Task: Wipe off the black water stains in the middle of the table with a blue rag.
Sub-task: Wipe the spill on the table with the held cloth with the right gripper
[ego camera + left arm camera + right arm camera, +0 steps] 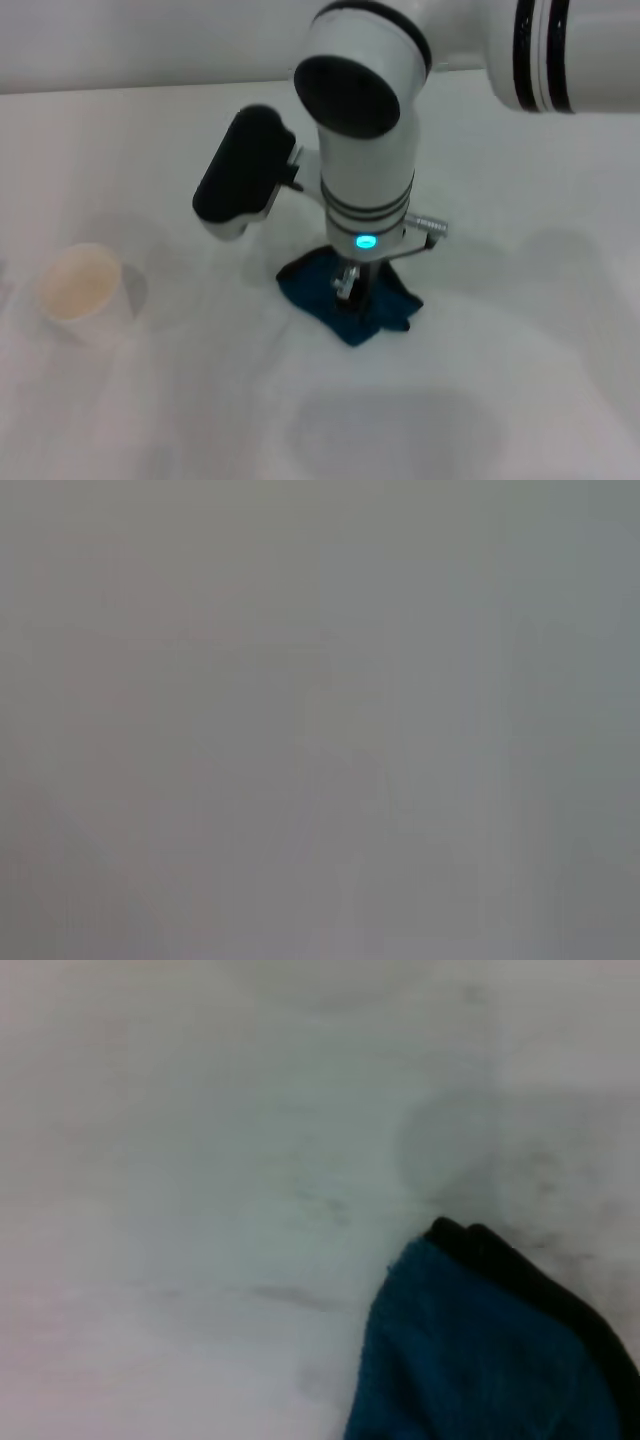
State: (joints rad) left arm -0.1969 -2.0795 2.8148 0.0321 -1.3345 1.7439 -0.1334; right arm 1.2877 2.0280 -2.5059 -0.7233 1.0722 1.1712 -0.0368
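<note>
Table: I see the white table [520,330] filling the head view, plain and smooth all the way to its far edge.

Right arm: my right arm comes in from the upper right of the head view and points almost straight down at the middle of the table, a blue-green light lit on its wrist.

Blue rag: the blue rag [348,297] lies crumpled under that arm, in the middle of the table. In the right wrist view its teal cloth with the black edging [480,1350] rests flat on the white surface.

Paper cup: a white paper cup [80,287] stands upright on the left side of the table, well apart from the rag.

Right gripper: the right gripper [352,283] is down on the rag, its metal tips meeting the cloth. I cannot tell whether the tips are spread or pinching the cloth.

Black water stains: I make out only faint grey smears [300,1298] on the table beside the rag in the right wrist view; whether a darker blotch lies under the cloth I cannot tell.

Left wrist view: a flat grey blur, nothing I can make out.
</note>
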